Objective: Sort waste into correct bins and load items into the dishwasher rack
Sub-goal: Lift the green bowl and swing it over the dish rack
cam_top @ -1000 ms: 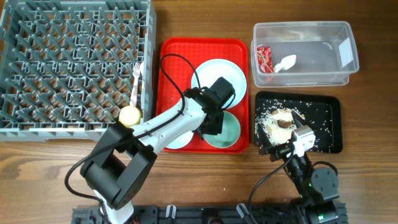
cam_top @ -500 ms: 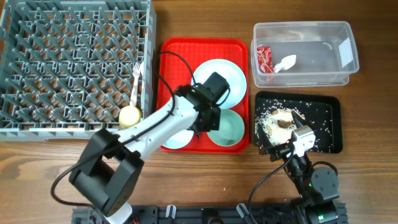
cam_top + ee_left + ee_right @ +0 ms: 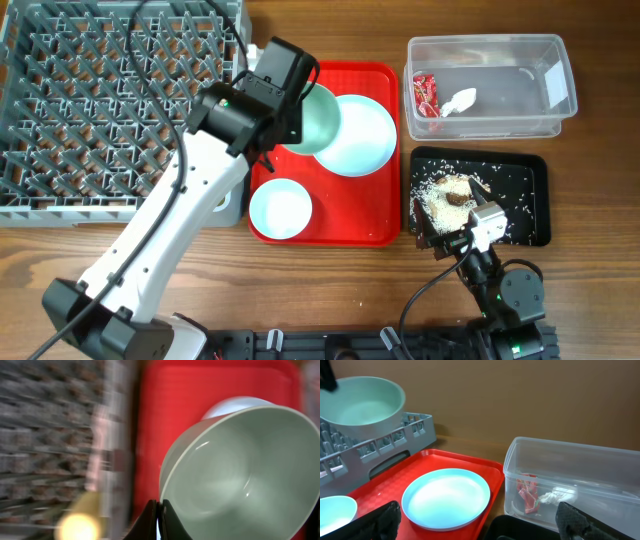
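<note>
My left gripper (image 3: 292,125) (image 3: 160,521) is shut on the rim of a pale green bowl (image 3: 320,120) (image 3: 245,470). It holds the bowl tilted in the air over the red tray's back left, beside the grey dishwasher rack (image 3: 110,100) (image 3: 380,445). The right wrist view shows the bowl (image 3: 362,400) above the rack. The plate (image 3: 358,135) (image 3: 447,497) and the second bowl (image 3: 280,208) (image 3: 334,510) lie on the red tray. A blurred yellow cup (image 3: 75,525) and white fork (image 3: 97,455) show by the rack. My right gripper (image 3: 452,237) (image 3: 482,527) is open and empty at the black tray's front edge.
The clear tub (image 3: 560,90) (image 3: 580,465) holds the red wrapper (image 3: 425,92) (image 3: 526,492) and the white napkin (image 3: 460,100) (image 3: 559,496). The black tray (image 3: 530,200) holds food scraps (image 3: 448,195). The red tray (image 3: 340,230) lies between the rack and the bins.
My left gripper has lifted the bowl from the red tray's front right and carried it back and left toward the rack. The right arm has not moved.
</note>
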You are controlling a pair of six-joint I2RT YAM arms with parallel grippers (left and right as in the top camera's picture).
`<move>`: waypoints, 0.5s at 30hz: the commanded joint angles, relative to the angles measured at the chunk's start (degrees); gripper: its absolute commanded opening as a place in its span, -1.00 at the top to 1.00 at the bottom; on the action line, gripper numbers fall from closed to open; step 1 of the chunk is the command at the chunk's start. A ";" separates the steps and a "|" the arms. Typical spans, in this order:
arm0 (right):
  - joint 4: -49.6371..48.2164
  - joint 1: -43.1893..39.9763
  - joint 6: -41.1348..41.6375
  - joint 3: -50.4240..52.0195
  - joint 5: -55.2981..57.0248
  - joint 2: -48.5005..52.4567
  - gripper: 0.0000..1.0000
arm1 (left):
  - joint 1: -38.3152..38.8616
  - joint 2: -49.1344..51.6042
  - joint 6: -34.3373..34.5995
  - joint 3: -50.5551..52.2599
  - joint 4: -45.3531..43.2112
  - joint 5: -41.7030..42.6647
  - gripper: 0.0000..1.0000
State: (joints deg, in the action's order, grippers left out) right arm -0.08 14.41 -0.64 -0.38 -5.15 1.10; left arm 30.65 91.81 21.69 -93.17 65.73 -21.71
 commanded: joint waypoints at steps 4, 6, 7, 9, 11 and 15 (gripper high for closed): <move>-0.35 -0.31 0.81 0.09 -0.90 -0.83 -1.00 | -0.26 1.01 -1.77 -0.15 0.59 -36.61 0.92; -0.33 -0.31 0.81 0.09 -0.87 -0.83 -1.00 | -0.63 1.22 -1.77 -0.15 -0.44 -41.24 0.92; -0.35 -0.31 0.81 0.09 -0.90 -0.83 -1.00 | -0.90 1.36 -1.77 -0.13 -0.61 -42.23 0.92; -0.35 -0.31 0.81 0.09 -0.90 -0.83 -1.00 | -1.86 1.84 -1.75 0.09 -0.79 -43.67 0.92; -0.35 -0.31 0.81 0.09 -0.90 -0.83 -1.00 | -3.26 2.86 -1.53 1.07 -0.81 -44.54 0.92; -0.35 -0.31 0.79 0.09 -0.90 -0.83 -1.00 | -6.45 5.70 -1.38 5.07 -6.29 -52.43 0.92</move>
State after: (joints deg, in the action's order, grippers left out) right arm -0.08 14.41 -0.64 -0.38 -5.15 1.10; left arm 27.14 94.08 20.21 -91.90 63.44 -63.26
